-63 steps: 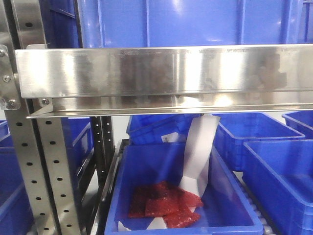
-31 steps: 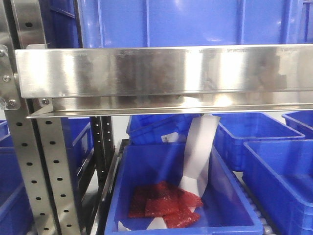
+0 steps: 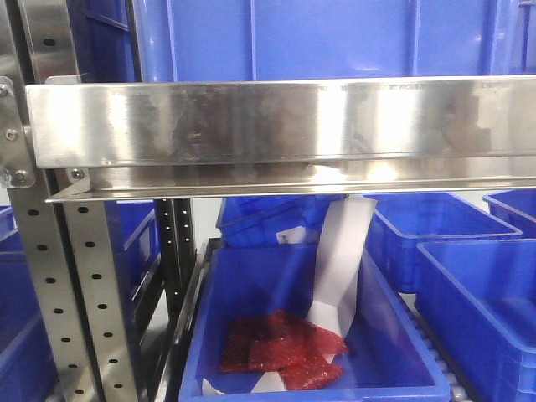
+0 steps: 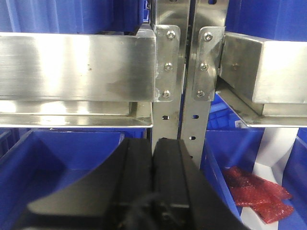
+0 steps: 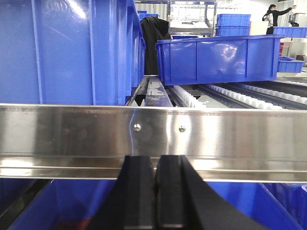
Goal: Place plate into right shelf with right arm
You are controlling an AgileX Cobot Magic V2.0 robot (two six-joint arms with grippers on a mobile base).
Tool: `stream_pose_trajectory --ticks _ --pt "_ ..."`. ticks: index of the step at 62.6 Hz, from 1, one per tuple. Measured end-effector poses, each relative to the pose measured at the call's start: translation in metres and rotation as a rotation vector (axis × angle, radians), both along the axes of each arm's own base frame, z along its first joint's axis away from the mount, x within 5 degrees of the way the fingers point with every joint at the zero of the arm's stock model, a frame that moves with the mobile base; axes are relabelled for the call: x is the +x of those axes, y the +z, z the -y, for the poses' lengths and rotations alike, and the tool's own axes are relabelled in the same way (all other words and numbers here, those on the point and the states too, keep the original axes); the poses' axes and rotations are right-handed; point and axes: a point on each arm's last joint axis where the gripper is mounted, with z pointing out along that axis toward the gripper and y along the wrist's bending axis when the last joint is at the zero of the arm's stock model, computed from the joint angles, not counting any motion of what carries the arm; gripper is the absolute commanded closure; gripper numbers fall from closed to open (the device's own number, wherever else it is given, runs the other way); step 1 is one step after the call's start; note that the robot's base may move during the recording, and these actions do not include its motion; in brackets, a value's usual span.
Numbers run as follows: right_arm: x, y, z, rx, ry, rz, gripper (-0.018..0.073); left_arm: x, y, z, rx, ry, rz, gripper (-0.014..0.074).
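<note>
Right shelf (image 3: 276, 126): brushed steel rail spans upper frame, perforated upright at left; plate not visible.

The left gripper (image 4: 152, 158) shows at the bottom middle of the left wrist view. Its two black fingers (image 4: 136, 167) stand side by side and point up, pressed together with only a thin line between them. Nothing is held.

The right gripper (image 5: 154, 175) sits at the bottom middle of the right wrist view. Its black fingers (image 5: 139, 191) also point up, pressed together and holding nothing.
</note>
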Motion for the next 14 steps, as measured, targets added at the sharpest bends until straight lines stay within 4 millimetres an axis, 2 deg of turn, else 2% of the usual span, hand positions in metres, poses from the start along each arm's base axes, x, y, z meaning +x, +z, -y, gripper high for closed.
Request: stream_pose_trajectory --ticks 14 --pt "0.0000 0.0000 0.0000 0.000 0.000 0.000 0.0510 0.0000 0.0000 0.0000 0.000 0.000 0.000 0.0643"
